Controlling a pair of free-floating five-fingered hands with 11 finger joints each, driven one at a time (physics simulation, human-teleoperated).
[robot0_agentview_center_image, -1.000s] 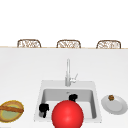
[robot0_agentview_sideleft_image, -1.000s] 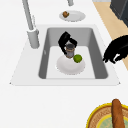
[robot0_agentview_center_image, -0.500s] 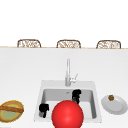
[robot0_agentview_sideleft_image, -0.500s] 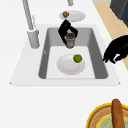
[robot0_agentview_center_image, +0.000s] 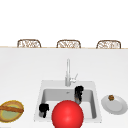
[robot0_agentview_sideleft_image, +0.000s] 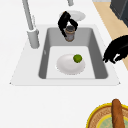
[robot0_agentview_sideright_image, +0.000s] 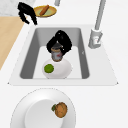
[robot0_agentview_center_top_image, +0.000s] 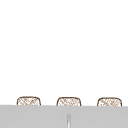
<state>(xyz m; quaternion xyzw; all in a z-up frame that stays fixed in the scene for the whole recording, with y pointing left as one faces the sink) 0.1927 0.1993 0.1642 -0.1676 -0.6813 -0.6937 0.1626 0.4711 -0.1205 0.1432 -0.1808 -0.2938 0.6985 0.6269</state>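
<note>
jar (robot0_agentview_sideleft_image: 69, 33) in right hand (robot0_agentview_sideleft_image: 65, 22), mid-sink (robot0_agentview_sideleft_image: 100, 60)

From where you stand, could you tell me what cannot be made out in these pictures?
- Front view: the red ball hides the sink's plate and lime.
- Left side view: the bottom edge cuts off the yellow bowl.
- Right side view: the right hand covers the top of the jar; its label is unreadable.
</note>
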